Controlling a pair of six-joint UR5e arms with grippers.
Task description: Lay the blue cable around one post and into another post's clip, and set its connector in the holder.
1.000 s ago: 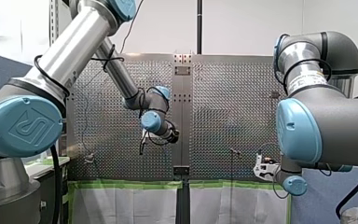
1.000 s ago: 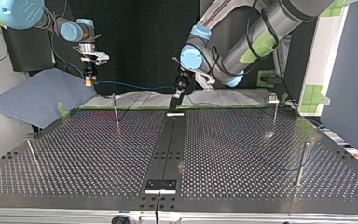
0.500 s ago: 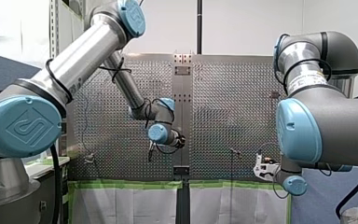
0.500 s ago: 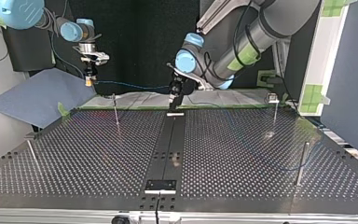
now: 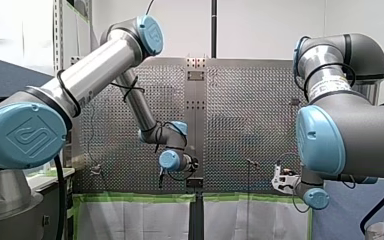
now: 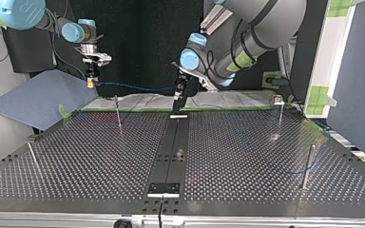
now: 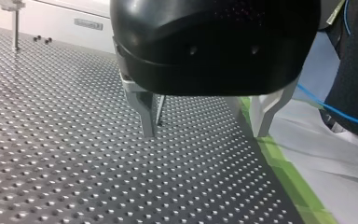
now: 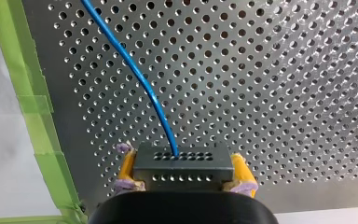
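Holding connector (image 8: 182, 161) clamped in right gripper (image 8: 182, 171) over table (image 8: 284, 70) edge, with cable (image 8: 135, 74) trailing toward left gripper (image 7: 204, 127), spread open, empty, cable just beside it. Beware closing off-target on thin strand; avoid hard pull, liable to skew connector.

Bright blue cable (image 8: 141, 79). Black connector (image 8: 182, 164), two rows of small holes. Yellow, purple-tipped pads (image 8: 241, 172) on my right gripper (image 8: 183, 175). Black body, silver metal fingers (image 7: 143, 109) on my left gripper (image 7: 204, 133). Silver-grey table (image 8: 284, 70), even grid of holes. Green tape (image 8: 28, 93) along its edge. Silver arms (image 5: 95, 65), light blue joint caps (image 5: 22, 135).
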